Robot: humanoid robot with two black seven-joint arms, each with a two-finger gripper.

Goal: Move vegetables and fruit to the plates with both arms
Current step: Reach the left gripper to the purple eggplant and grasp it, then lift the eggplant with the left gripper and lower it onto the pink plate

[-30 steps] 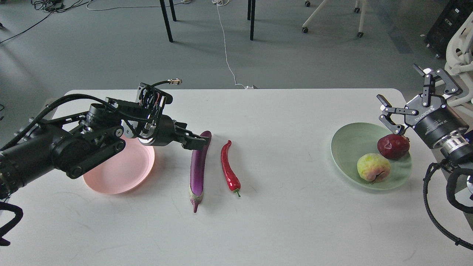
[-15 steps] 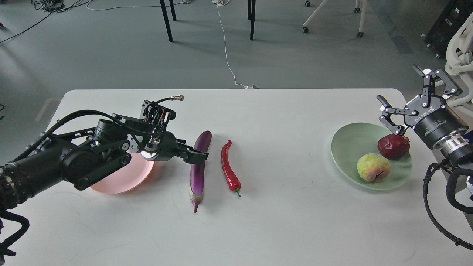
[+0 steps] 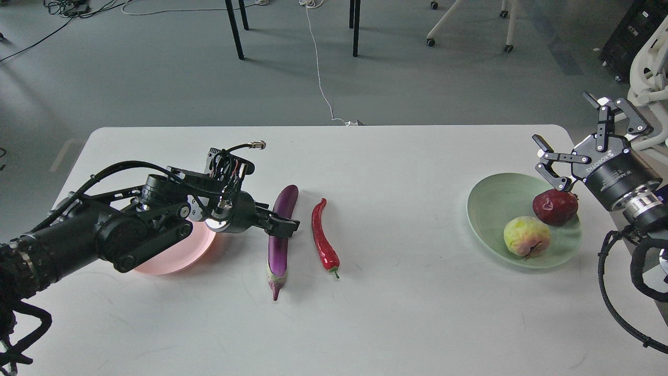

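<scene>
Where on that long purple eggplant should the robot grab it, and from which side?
Probably around the middle of the eggplant, with the left gripper coming from the pink plate's side, as it is now. The eggplant lies flat, lengthwise away from the robot, so the fingers can close across its narrow width. The middle should balance it best; the tapered stem end would tip. The chili pepper lies close on the other side.

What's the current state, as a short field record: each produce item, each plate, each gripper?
eggplant: on table, left gripper across its far half
chili pepper: on table, right of eggplant
pomegranate: in green plate
yellow-green fruit: in green plate
pink plate: partly hidden under left arm, no produce visible
left gripper: grip state unclear
right gripper: open, empty, above the green plate's far edge
</scene>
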